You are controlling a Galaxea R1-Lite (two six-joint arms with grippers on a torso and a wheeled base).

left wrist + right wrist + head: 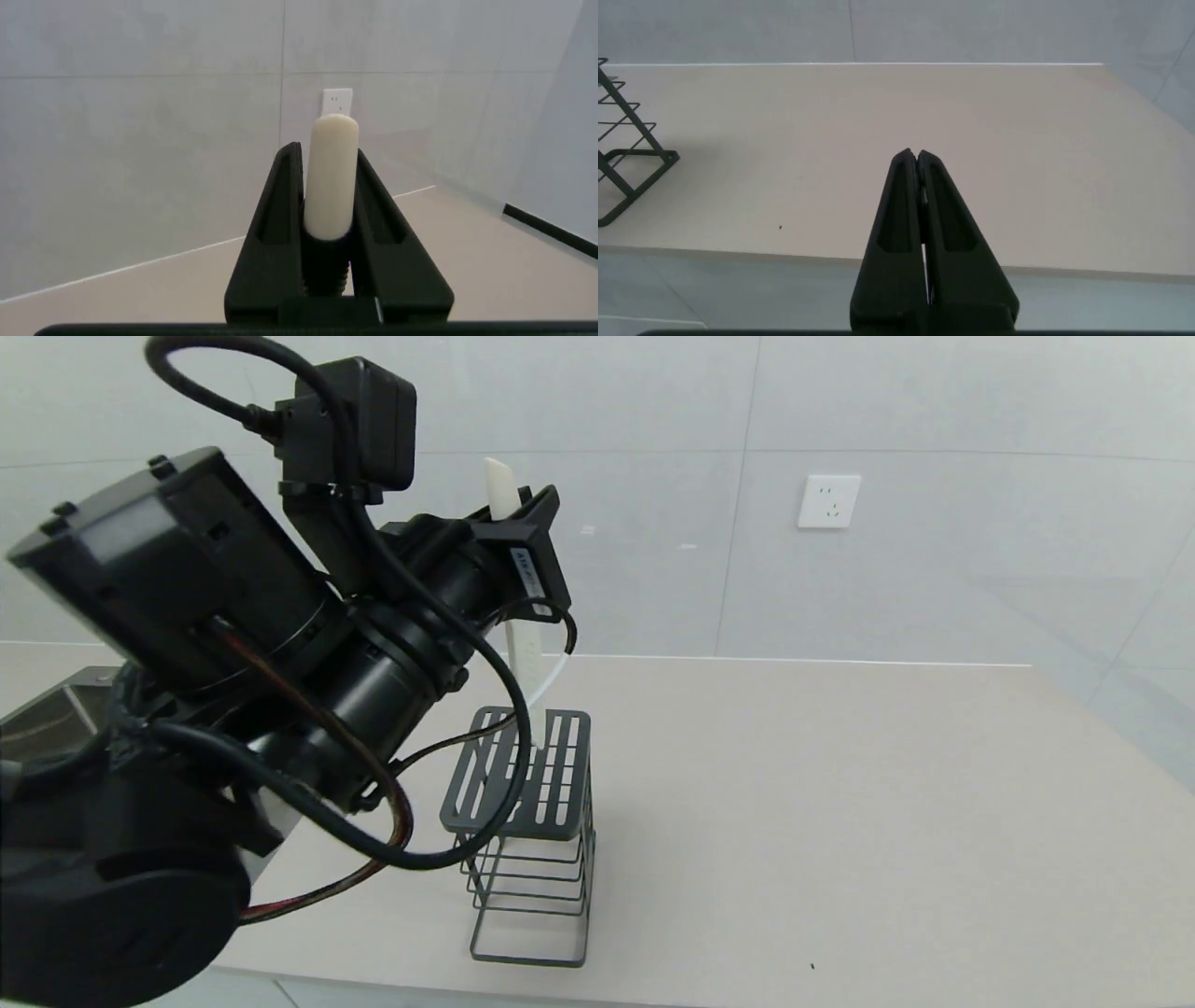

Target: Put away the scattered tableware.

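Grippers first: the left gripper, centre-left in the head view, is clamped on a white utensil held upright. Its lower end is right at the slotted top of the dark wire rack, can't tell if it's in a slot. Right gripper is pinched closed on nothing, above the table. Wall socket sits way back, upper right.

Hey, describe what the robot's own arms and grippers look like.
The left arm is matte black, built from thick cylindrical segments, with black cables and one reddish-brown cable looping round it. The left gripper has two black wedge-shaped fingers and a small white label behind them. The right gripper matches: black tapering fingers.
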